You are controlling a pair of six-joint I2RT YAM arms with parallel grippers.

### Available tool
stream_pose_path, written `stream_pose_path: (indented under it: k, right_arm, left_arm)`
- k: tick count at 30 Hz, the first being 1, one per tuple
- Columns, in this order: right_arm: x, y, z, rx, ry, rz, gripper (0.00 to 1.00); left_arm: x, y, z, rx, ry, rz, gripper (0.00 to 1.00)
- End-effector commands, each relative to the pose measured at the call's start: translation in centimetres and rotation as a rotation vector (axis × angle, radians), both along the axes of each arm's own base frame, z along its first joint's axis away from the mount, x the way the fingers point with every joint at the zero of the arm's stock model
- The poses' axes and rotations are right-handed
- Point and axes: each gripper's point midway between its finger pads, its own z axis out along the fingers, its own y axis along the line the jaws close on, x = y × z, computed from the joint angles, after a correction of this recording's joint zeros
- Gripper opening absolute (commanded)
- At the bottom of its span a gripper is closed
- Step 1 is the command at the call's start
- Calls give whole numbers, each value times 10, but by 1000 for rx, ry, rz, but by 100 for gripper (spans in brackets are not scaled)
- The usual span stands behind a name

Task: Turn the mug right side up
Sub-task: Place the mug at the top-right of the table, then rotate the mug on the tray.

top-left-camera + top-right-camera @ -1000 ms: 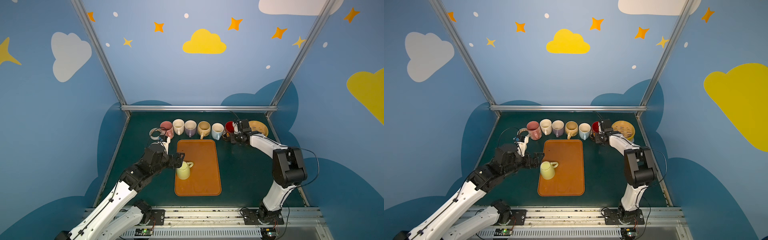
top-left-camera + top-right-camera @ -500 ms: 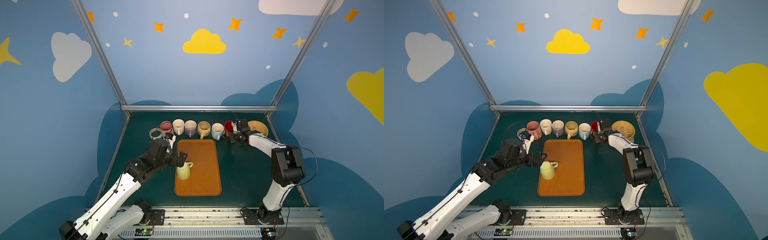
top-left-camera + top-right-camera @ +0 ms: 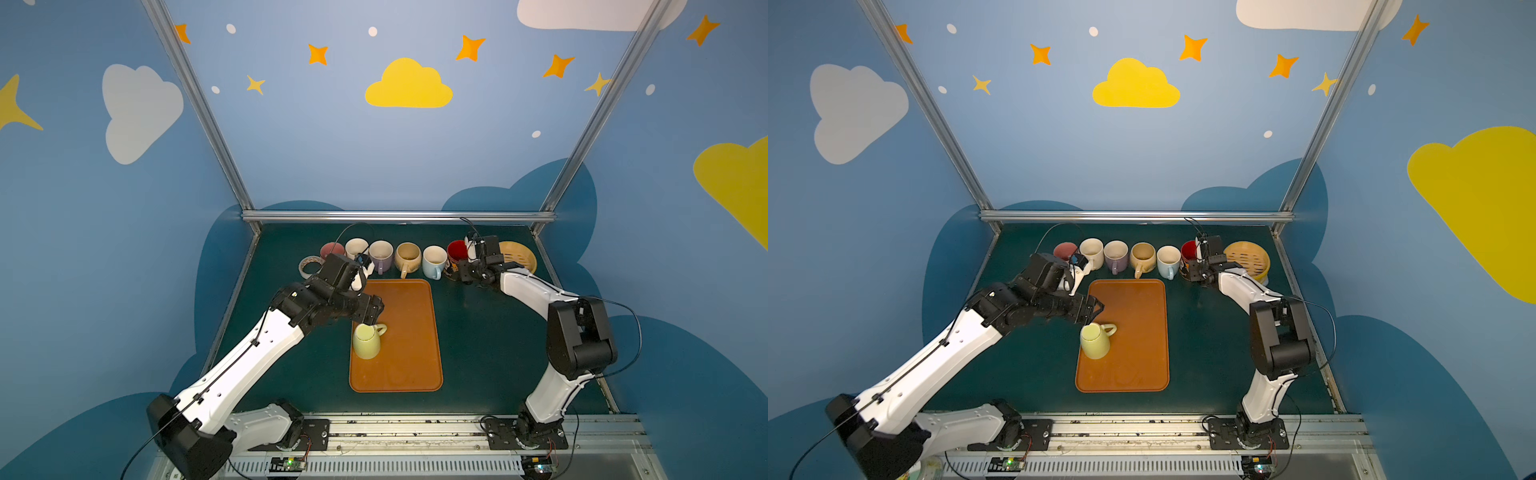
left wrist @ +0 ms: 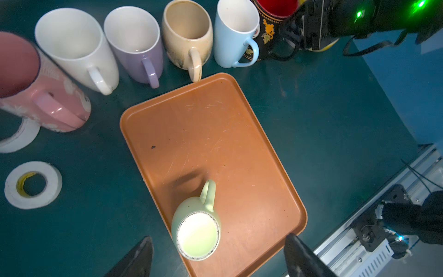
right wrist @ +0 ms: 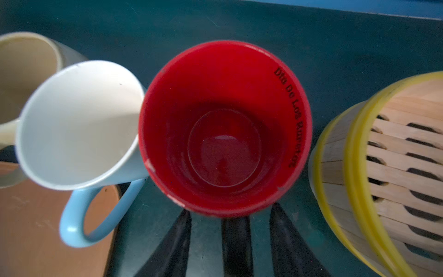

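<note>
**Surface**: dark green. It carries an orange tray at the centre and a row of upright mugs along the far edge.

**Tray:** flat, low-rimmed and scuffed. The task's thing, a pale green mug, stands on it mouth down. It sits close to the rim on the robot's left side.

**Left claw**: hangs over the mug's far side, jaws spread wide and holding nothing. In the left wrist view the fingertips flank the upturned base with room to spare.

**Right claw**: at the red mug at the end of the row. Its fingers stand on either side of that mug's black handle. They appear clear of it, though the close, blurred view leaves contact uncertain. Recorded as open, not gripping.

**Mug handle**: juts toward the row, outside the line between the left fingers.

**Step in hand (judgement):** descent and grasp by the left claw.

**Recommendations:**
- Keep the present alignment so the jaws close across the body, not the handle.
- Mind the gap between mug and tray rim when lowering the outer finger.
- Grip well down the glazed, tapered wall, since a high pinch may squeeze the mug out.
- Lift clear of the rim before turning the mug over.
- Set it down flat on its base before letting go.
</note>
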Motion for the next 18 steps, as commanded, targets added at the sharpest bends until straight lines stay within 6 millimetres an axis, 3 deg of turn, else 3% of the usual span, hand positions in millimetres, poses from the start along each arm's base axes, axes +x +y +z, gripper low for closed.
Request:
stream_pose_path:
  k: [1,10,18]
  right_arm:
    - [-6,-2,34,45,-84,-24,50]
    - [-67,-6,101,262,-297,-55,52]
    - [-130,-10,132,388,-395,-39,53]
  left_arm:
    - [-11,-2,-11,117,53,-97,82]
    - [-11,-11,-48,375,179,-189,72]
    - [-17,-21,-74,568,298,-235,72]
